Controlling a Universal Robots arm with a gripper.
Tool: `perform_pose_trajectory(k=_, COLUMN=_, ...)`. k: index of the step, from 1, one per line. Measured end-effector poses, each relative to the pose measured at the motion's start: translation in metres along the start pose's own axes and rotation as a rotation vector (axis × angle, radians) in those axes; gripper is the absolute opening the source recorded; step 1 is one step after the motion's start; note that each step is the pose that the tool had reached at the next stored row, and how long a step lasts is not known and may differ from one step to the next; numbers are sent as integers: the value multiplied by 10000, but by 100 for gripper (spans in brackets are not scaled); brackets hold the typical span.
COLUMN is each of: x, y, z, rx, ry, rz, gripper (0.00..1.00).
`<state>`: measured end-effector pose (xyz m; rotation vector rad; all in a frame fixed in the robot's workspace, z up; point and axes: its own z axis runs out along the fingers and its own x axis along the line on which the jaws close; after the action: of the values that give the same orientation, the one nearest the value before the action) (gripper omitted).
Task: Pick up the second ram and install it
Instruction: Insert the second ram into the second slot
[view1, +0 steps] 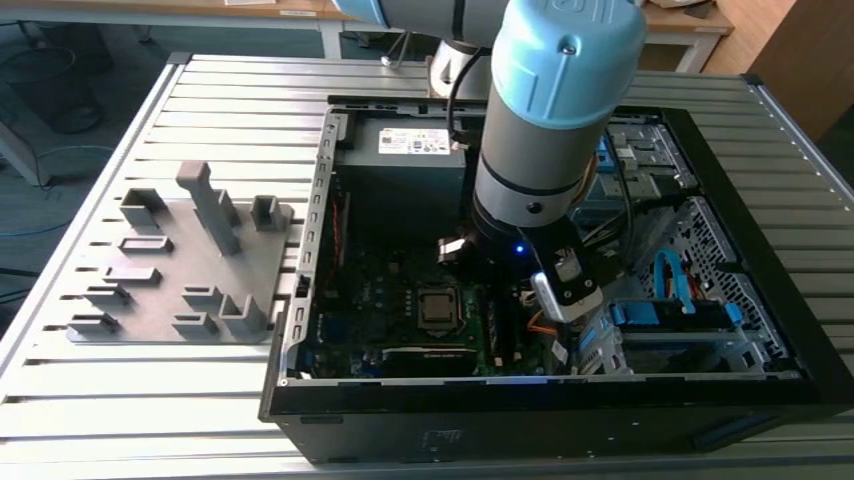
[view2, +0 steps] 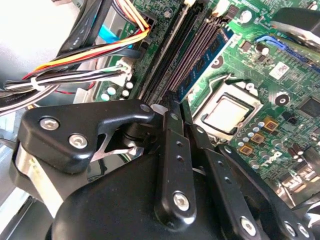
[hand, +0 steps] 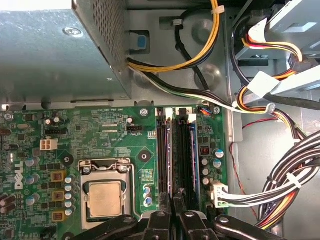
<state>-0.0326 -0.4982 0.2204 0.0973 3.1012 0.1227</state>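
Observation:
In the first wrist view the second ram (hand: 170, 155), a thin dark stick seen edge-on, stands along one memory slot of the green motherboard (hand: 115, 140). Its near end runs in between my fingers. My gripper (hand: 172, 200) is shut on it, with the two black fingers (view2: 172, 150) almost together. A similar stick (hand: 194, 150) sits in a neighbouring slot, and its blue-green board (view2: 212, 47) shows in the second wrist view. In the exterior view my arm (view1: 541, 150) reaches down into the open computer case (view1: 534, 400), over the slots beside the processor (view1: 437, 308).
The grey power-supply box (hand: 50, 50) is beyond the slots. Bundled cables (hand: 280, 190) hang close on one side, and the processor socket (hand: 104, 197) lies on the other. A grey holder (view1: 187, 260) with upright blocks stands on the slatted table at the exterior view's left.

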Motion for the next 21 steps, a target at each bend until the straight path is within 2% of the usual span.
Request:
perform_pose_trajectory(k=7, x=1, y=57, z=13, rx=11, ry=5, rz=0, gripper=14)
perform_pose_trajectory(k=17, x=-12, y=64, z=17, rx=5, ry=4, rz=-11, gripper=14)
perform_pose_trajectory(k=21, x=-29, y=64, z=18, rx=0, ry=25, rz=-253, gripper=14)
